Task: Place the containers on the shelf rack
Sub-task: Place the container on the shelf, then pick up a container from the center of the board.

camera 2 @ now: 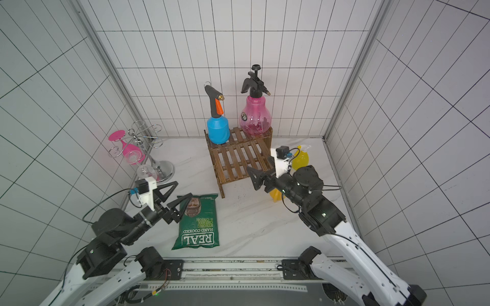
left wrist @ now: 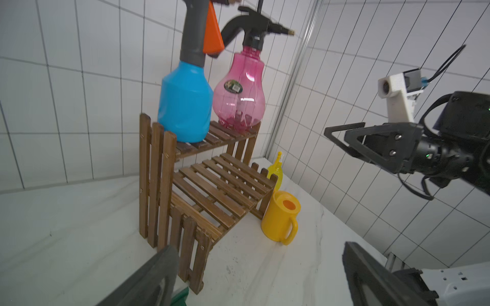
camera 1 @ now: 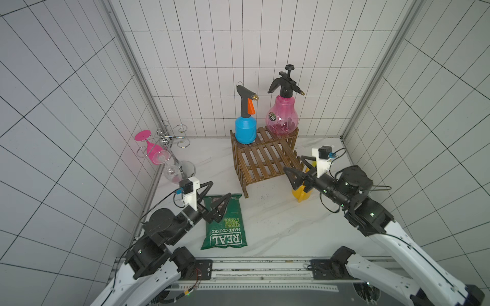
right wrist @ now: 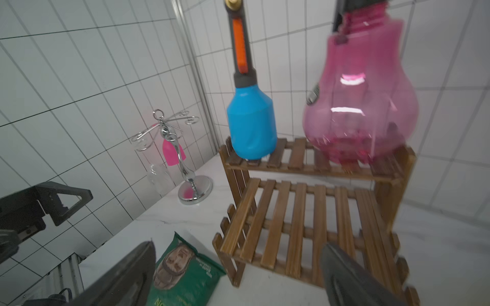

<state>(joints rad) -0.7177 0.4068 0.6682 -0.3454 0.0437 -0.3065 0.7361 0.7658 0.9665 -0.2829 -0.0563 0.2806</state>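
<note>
1. Your left jaws are spread wide and hold nothing. They hang over the far end of the green crisp bag [camera 1: 225,225], which lies flat on the bench [camera 1: 278,233].
2. Your right jaws are also fully apart and empty. In both top views they sit over the yellow watering can [camera 1: 301,194]; the left wrist view shows them well above it, not touching.
3. The shelf rack [camera 1: 265,161] stands toward the back of the bench, with its upper tier nearest the rear wall.
4. The blue sprayer [camera 1: 245,131] stands upright on the upper tier at its left end, and the pink sprayer [camera 1: 282,119] stands upright at its right end, close beside the blue one.
5. The lower tier carries nothing.
6. The watering can stands upright on the bench, just beside the right end of the lower tier.
7. The small yellow spray bottle [camera 2: 301,157] stands on the bench behind the can, next to the rack's right side and near the back corner.
8. At the left, the chrome wire glass holder [camera 1: 169,137] carries a pink wine glass [camera 1: 155,153] and a clear one hung upside down.
</note>
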